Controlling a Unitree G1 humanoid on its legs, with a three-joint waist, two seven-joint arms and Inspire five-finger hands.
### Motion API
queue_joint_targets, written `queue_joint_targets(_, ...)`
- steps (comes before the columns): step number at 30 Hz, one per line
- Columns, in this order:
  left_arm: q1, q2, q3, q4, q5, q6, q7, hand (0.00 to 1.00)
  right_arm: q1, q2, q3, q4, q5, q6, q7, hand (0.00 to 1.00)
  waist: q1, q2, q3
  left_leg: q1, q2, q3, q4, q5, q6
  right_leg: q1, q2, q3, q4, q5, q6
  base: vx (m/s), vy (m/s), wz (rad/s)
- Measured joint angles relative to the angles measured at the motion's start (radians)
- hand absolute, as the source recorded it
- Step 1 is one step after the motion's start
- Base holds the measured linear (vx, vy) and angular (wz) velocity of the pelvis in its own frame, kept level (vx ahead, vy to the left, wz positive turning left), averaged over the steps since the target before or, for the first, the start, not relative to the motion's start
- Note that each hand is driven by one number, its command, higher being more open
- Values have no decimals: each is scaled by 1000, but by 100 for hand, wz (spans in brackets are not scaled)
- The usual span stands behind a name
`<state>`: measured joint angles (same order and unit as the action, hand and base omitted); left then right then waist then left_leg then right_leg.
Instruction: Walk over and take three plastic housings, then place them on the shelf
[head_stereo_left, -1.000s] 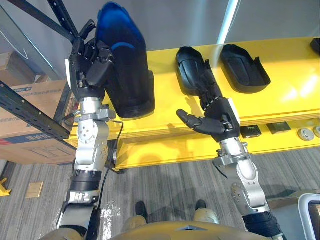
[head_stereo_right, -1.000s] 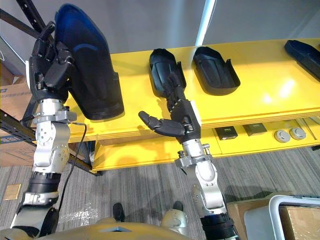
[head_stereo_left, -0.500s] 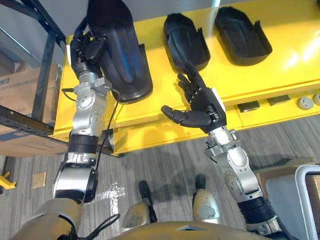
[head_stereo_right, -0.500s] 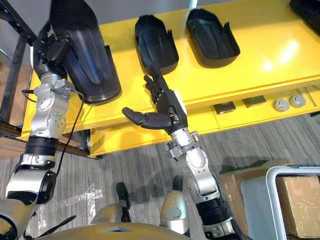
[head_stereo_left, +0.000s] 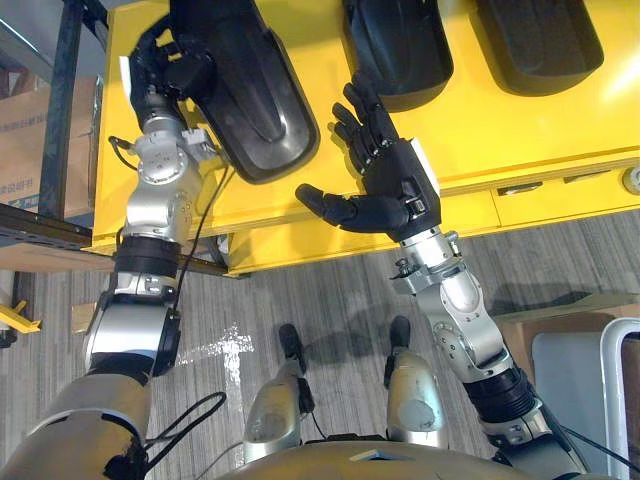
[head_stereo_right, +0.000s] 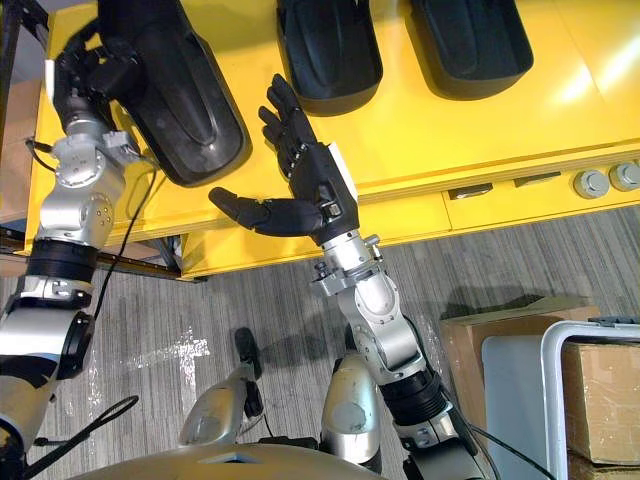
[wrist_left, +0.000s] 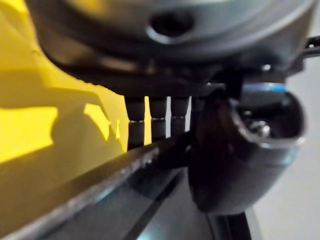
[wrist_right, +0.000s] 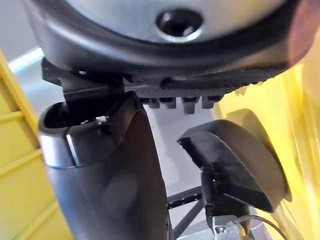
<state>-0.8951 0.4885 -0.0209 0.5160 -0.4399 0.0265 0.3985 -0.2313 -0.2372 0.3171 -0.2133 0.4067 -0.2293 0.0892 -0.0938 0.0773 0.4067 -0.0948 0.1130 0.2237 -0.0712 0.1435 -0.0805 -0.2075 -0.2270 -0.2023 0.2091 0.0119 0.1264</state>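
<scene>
Left eye view: the left robot hand (head_stereo_left: 160, 72) has its fingers curled round the edge of a big black housing (head_stereo_left: 262, 110). It holds it over the left end of the yellow shelf (head_stereo_left: 480, 135). The right robot hand (head_stereo_left: 392, 185) is wide open and holds nothing, near the shelf's front edge. A second housing (head_stereo_left: 400, 45) and a third housing (head_stereo_left: 540, 40) lie on the shelf.

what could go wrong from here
The left hand grips the large black plastic housing by one long side only, so it could slip or swing. Its lower end is close to the front edge of the yellow shelf and might tip off if released there. The open right hand hovers near the middle black housing and could nudge it.
</scene>
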Motion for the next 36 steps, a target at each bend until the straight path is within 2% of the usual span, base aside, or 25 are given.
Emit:
queue_joint_targets(5, -14, 12, 0, 10, 58, -3, 100, 100, -1, 1, 17, 0, 0, 1, -13, 100, 6, 0, 15, 0, 0, -1, 4, 1, 0, -2, -1, 0, 8, -3, -4, 0, 0, 0)
queue_joint_targets(12, -55, 29, 0, 48, 56, -6, 85, 100, -1, 11, 33, 0, -1, 3, -27, 100, 9, -2, 24, -1, 1, -1, 16, 1, 0, -8, -4, 3, 29, -8, -10, 0, 0, 0)
queue_joint_targets(21, -60, 32, -59, -3, 51, 16, -29, 100, -1, 18, 13, 0, 0, 5, -37, 100, 8, -2, 24, 1, 1, 1, 17, 7, 2, -11, -5, 4, 44, -8, -11, 0, 0, 0)
queue_joint_targets(24, -60, 32, -63, -78, 51, 5, -33, 100, 0, 19, 5, 0, -1, 5, -35, 100, 8, -2, 23, 8, 1, 1, 16, 8, 1, -8, -5, 6, 48, -8, -11, 0, 0, 0)
queue_joint_targets(28, -60, 51, -63, -241, 60, -57, -5, 100, 5, 18, -11, 0, -46, -2, -30, 100, 8, -3, 22, 45, 1, 0, 9, 8, 1, 27, -5, 5, 47, -11, -14, 0, 0, 0)
queue_joint_targets(31, -60, 114, -58, -380, 199, -97, 49, 100, 8, -1, -37, 0, -50, -25, -32, 100, 10, -3, 18, 82, 0, 1, -4, 9, 0, 61, -5, -1, 47, -17, -10, -5, 0, 1)
queue_joint_targets(34, -38, 159, -6, -459, 359, -115, 106, 100, 25, -32, -99, 0, -47, -36, -31, 100, 12, -4, -33, 95, 1, -10, -11, 10, -2, 88, -7, -19, 31, -23, -2, -4, -1, 11)
queue_joint_targets(36, 30, 159, 67, -516, 372, -120, 115, 100, 35, -47, -127, 0, -48, -36, -28, 100, 12, -4, -77, 106, 1, -13, -11, 7, -4, 111, -7, -27, 14, -20, 3, 49, 5, 10)
